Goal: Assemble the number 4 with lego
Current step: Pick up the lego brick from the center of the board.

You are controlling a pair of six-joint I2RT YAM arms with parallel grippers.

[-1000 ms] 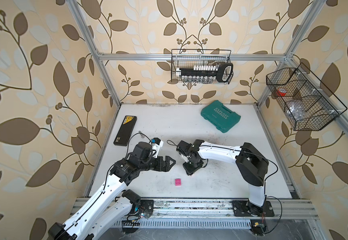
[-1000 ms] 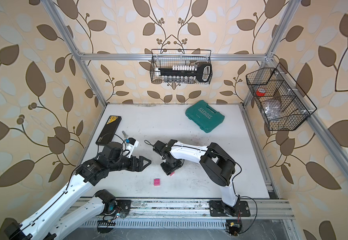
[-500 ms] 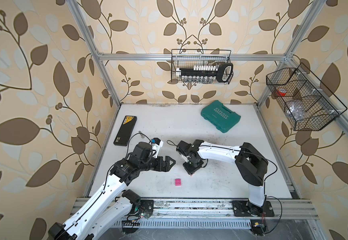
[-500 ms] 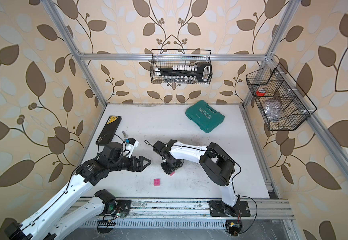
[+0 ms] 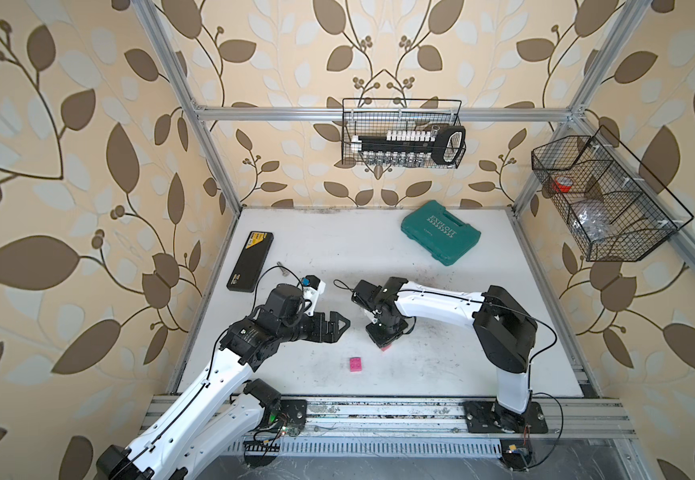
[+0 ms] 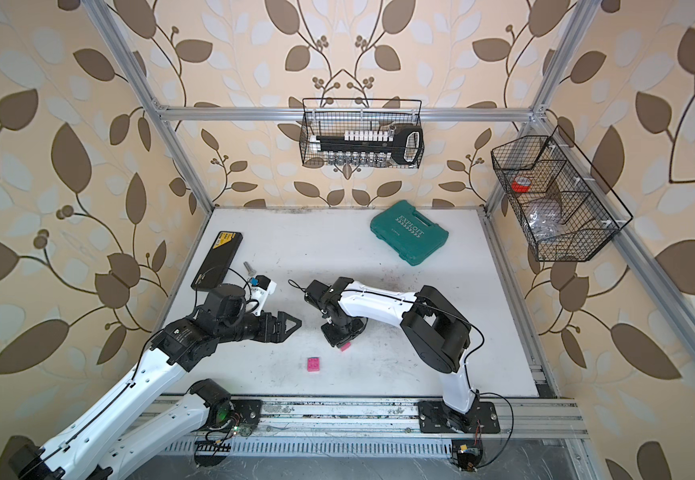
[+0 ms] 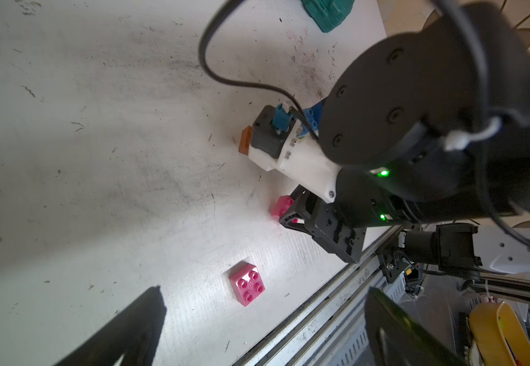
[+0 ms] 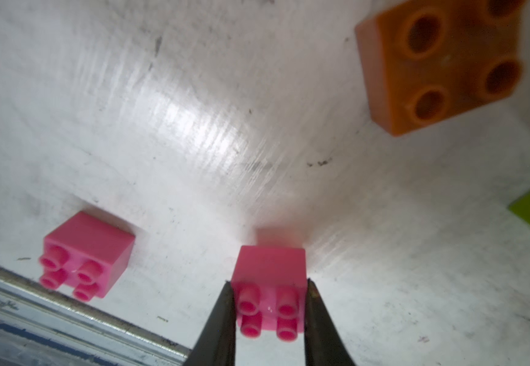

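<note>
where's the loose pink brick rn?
In both top views the loose pink brick lies studs-up near the front rail, left of the held pink brick in the right gripper.

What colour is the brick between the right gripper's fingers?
Pink. The right wrist view shows the brick best, clamped in the right gripper.

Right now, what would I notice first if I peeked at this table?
The right gripper pinches a pink brick near the front of the table. A loose pink brick lies apart beside it, and a teal case sits at the back.
</note>
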